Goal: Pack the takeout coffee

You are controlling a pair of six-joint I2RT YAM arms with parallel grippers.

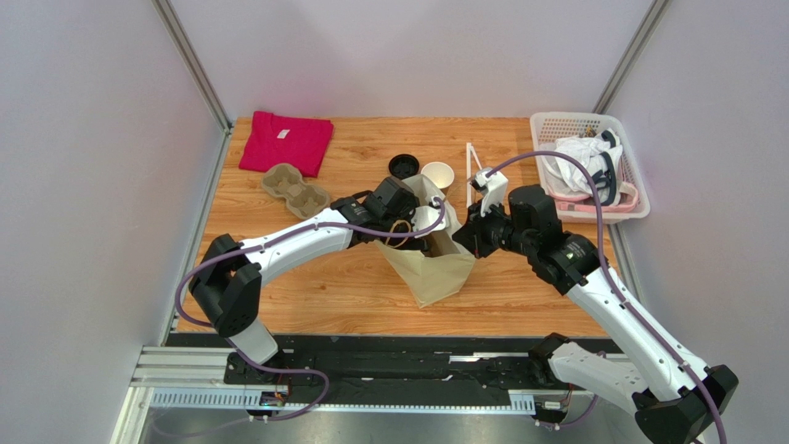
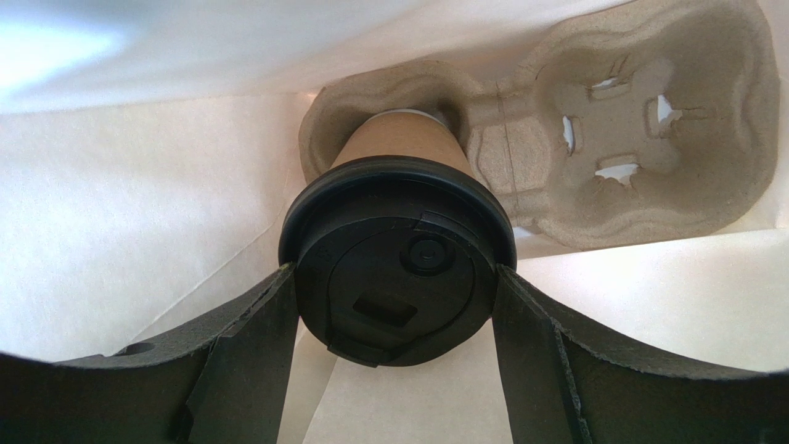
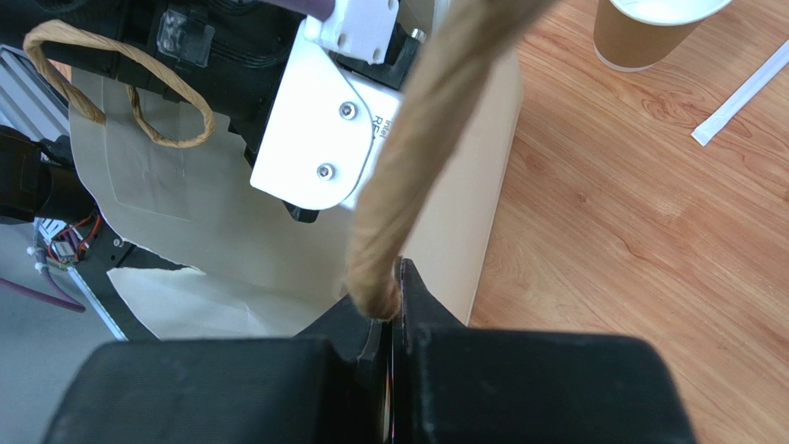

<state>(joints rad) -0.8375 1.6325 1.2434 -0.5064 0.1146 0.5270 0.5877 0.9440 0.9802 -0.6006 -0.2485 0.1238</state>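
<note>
The takeout coffee (image 2: 398, 268), a tan cup with a black lid, sits in one well of a pulp cup carrier (image 2: 639, 139) inside the paper bag (image 1: 435, 268). My left gripper (image 2: 396, 305) reaches into the bag, and its fingers (image 2: 264, 324) press the lid's rim from both sides. In the top view the bag hides the cup. My right gripper (image 3: 394, 305) is shut on the bag's twisted paper handle (image 3: 417, 157). It holds the mouth open from the right (image 1: 466, 231).
A second pulp carrier (image 1: 294, 190) and a folded red cloth (image 1: 285, 141) lie at the back left. Behind the bag are a loose black lid (image 1: 404, 166), an open cup (image 1: 437, 175) and a white wrapped straw (image 1: 474, 166). A white basket (image 1: 593, 166) of clothes stands back right.
</note>
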